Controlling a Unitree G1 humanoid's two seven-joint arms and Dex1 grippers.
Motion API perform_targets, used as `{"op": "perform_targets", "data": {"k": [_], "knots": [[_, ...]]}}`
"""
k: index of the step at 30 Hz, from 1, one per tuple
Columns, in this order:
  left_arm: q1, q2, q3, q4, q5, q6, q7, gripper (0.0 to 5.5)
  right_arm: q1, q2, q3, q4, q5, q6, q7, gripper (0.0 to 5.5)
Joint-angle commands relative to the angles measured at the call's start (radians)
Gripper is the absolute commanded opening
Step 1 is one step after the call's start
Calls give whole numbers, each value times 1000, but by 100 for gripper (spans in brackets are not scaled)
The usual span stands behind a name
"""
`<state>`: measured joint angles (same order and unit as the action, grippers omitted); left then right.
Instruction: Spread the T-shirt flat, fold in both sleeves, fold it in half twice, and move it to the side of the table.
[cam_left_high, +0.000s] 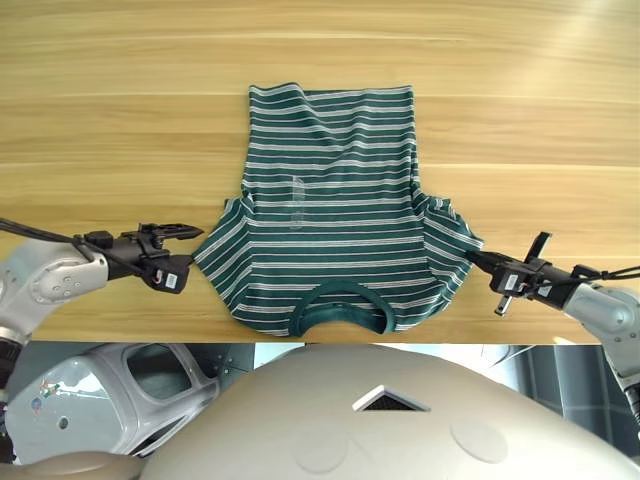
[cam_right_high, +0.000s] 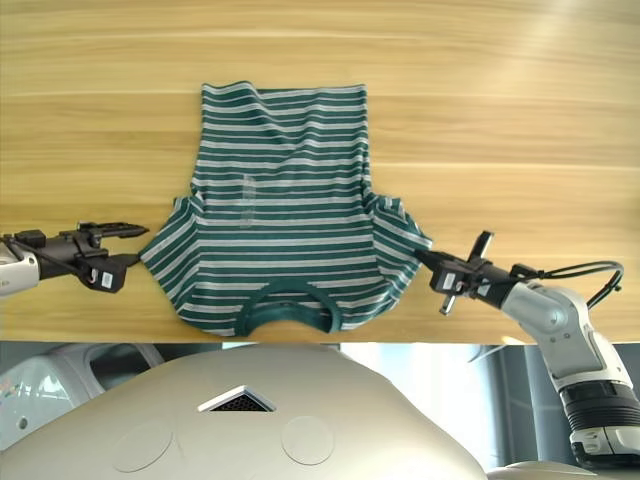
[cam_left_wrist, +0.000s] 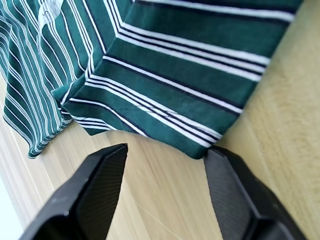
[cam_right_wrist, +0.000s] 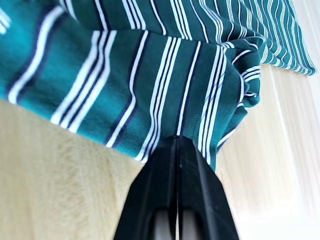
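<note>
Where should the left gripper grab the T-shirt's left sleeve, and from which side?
Grip the left sleeve at its cuff edge, coming from the robot's left, low over the table. The cuff lies flat, its edge facing the open left gripper.

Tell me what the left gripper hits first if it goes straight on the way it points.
The left sleeve: its cuff edge lies just ahead of the open left gripper, in line with the gap between its fingers. Whether it would push the cloth or slide over it is unclear.
</note>
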<state>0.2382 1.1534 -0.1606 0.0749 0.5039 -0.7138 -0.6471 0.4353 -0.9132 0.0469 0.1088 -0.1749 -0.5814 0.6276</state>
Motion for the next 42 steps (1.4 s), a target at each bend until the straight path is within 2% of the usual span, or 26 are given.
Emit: {"op": "perform_targets", "data": {"k": [1, 7, 14, 29, 42], "knots": [[35, 1, -33, -28, -6, 29, -51, 255, -8, 4, -6, -8, 8, -6, 5, 0], [43, 17, -29, -41, -8, 40, -68, 116, -3, 5, -9, -4, 6, -11, 3, 0], [26, 18, -9, -23, -5, 39, -53, 1, -6, 5, -9, -8, 8, -7, 5, 0], [56, 32, 125, -127, -77, 10, -5, 1, -23, 7, -8, 12, 8, -15, 4, 0], [-69, -110, 7, -165, -6, -94, 35, 1, -22, 42, 13, 0, -18, -13, -4, 0]]}}
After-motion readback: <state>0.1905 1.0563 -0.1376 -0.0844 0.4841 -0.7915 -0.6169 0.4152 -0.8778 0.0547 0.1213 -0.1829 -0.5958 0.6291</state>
